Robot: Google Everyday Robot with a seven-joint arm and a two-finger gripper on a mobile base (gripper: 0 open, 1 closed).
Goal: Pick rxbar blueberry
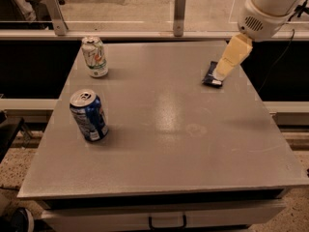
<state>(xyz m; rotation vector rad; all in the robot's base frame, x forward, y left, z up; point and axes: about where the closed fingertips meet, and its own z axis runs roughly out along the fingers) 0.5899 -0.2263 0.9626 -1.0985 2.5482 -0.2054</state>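
The rxbar blueberry (209,75) is a small flat dark navy wrapper lying on the grey table (169,129) near its right far side. My gripper (222,73) hangs from the white arm at the upper right. Its cream-coloured end reaches down over the right part of the bar and hides that part. I cannot tell whether it touches the bar.
A white-and-green can (94,56) stands at the far left of the table. A blue soda can (89,115) stands at the left, nearer the front. A glass rail with metal posts (179,13) runs behind the table. A drawer handle (167,222) shows under the front edge.
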